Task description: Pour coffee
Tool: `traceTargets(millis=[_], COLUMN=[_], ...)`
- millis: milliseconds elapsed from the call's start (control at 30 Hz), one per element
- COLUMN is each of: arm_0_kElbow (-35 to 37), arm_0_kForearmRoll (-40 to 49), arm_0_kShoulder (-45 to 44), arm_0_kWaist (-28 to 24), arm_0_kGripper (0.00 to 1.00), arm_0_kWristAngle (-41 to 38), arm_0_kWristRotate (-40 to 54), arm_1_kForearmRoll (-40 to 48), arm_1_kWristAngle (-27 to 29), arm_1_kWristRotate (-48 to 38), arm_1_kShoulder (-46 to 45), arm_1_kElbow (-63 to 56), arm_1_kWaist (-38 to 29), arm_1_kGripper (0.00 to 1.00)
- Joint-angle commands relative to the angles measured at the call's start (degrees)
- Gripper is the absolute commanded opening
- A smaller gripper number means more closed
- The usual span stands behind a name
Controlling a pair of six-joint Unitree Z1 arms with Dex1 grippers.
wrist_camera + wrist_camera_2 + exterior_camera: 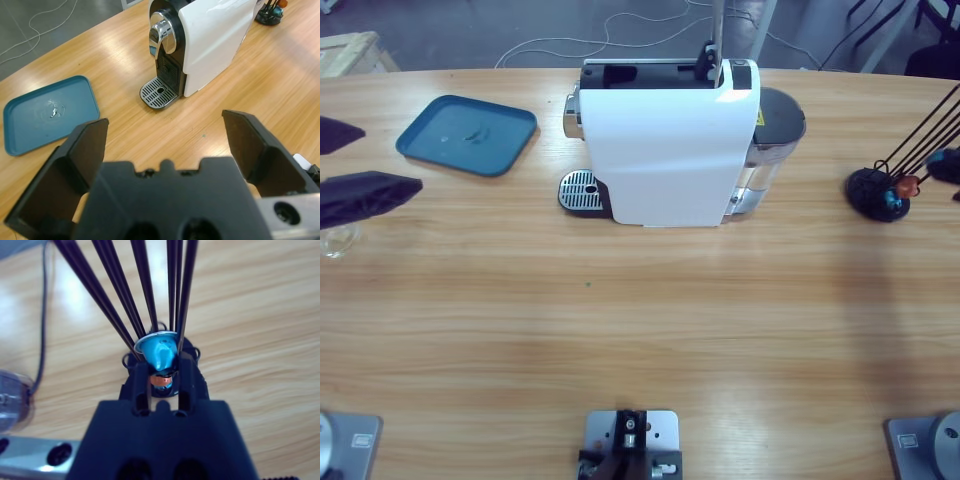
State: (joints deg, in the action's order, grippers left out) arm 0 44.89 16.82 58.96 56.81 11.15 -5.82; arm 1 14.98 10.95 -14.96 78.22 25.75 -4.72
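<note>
A white coffee machine stands at the table's back middle, with its drip grate and spout facing left. My left gripper hangs open at the left edge, nothing between its jaws, and looks towards the grate. A small clear glass stands just below it at the table's left edge; no dark coffee shows in it. My right gripper is at the far right, shut on a blue capsule among the black rods of the capsule rack.
A teal tray lies to the left of the machine. An orange capsule sits below the blue one in the rack. The machine's grey water tank is behind it on the right. Bare wood fills the table's front half.
</note>
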Motion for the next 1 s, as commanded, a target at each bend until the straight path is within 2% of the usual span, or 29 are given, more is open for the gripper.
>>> traceTargets(millis=[33, 300, 367, 467, 533, 633, 700, 867, 1000], arm_0_kElbow=[-4.6, -6.7, -6.7, -6.9, -6.9, -6.6, -6.7, -7.4, -6.7], arm_0_kForearmRoll=[-3.4, -4.9, -4.9, -4.9, -4.8, -4.3, -3.8, -3.6, -3.7], arm_0_kShoulder=[1.4, 0.8, 0.5, -0.7, -2.0, -3.2, -4.0, -5.6, -4.7], arm_0_kWaist=[0.2, 0.2, 0.2, 0.2, 0.2, 0.2, 0.2, 0.2, 0.2], arm_0_kGripper=[0.987, 0.987, 0.987, 0.987, 0.987, 0.985, 0.977, 0.977, 0.977], arm_0_kWristAngle=[-0.8, -0.8, -0.8, -0.7, -0.5, -0.7, -1.6, -1.8, -2.1], arm_0_kWristRotate=[-1.0, -1.5, -1.5, -1.3, -0.2, 4.2, 5.5, 5.6, 6.5], arm_1_kForearmRoll=[-9.3, -24.9, -28.7, -29.6, -30.0, -32.4, -33.2, -38.9, -40.4], arm_1_kWristAngle=[-0.8, 0.3, -0.6, -8.5, -11.3, -15.9, -18.5, -22.9, -20.2], arm_1_kWristRotate=[0.8, 1.8, 3.2, 13.4, 23.6, 27.8, 29.4, 34.0, 37.3], arm_1_kShoulder=[-6.0, -14.8, -17.2, -16.4, -13.4, -5.6, 0.7, 16.6, 25.2], arm_1_kElbow=[8.4, 20.7, 23.4, 25.3, 26.8, 33.1, 38.9, 56.8, 63.7], arm_1_kWaist=[0.9, -1.7, -6.2, -18.0, -28.9, -40.3, -44.8, -47.8, -47.8], arm_1_kGripper=[0.0, 0.0, 0.0, 0.0, 0.0, 0.0, 0.0, 0.0, 0.0])
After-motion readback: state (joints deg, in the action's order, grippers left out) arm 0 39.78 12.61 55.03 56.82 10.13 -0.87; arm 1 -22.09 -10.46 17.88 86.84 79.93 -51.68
